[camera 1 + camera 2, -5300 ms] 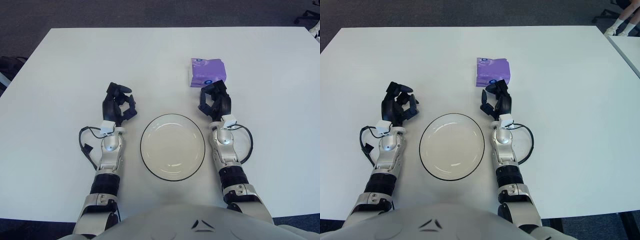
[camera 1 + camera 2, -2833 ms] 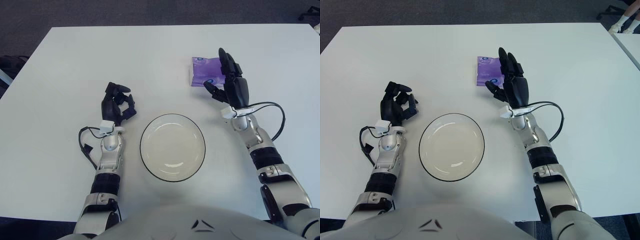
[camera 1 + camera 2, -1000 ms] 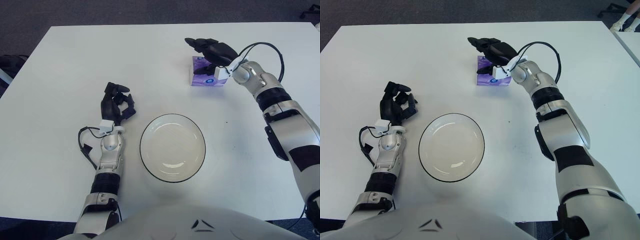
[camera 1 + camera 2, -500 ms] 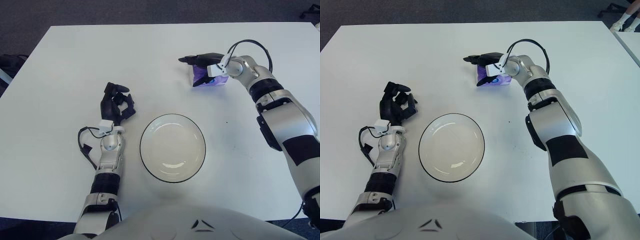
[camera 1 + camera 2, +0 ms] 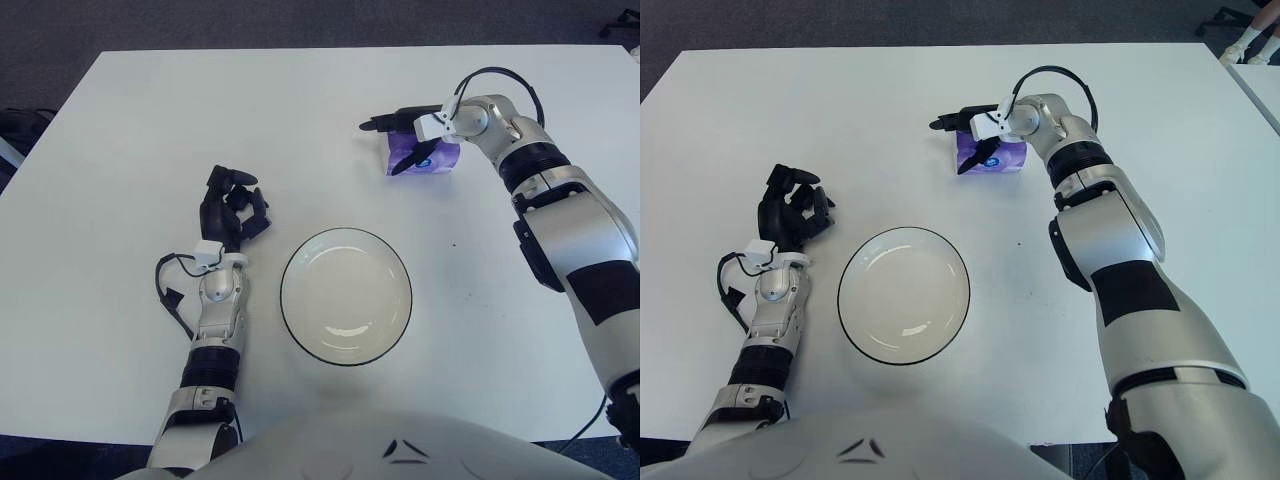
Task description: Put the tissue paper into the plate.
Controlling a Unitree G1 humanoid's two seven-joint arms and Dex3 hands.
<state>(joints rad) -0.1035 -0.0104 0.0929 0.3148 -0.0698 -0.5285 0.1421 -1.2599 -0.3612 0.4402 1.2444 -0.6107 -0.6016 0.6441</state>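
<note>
Tissue paper (image 5: 432,157), a purple pack, sits on the white tabletop (image 5: 120,110) at about one o'clock from the plate (image 5: 346,294), well apart from it. I see my right hand (image 5: 408,135) reaching in from the three o'clock side, its palm against the pack's far edge. One of its fingers (image 5: 380,123) points out past the pack toward nine o'clock, and another slants down across the pack's left face. From these views I cannot tell whether the hand has a true grip on the pack or is only pressed against it. My left hand (image 5: 230,208) shows at about ten o'clock from the plate, fingers curled inward with nothing in them. The plate is round, pale, dark-rimmed and holds nothing.
</note>
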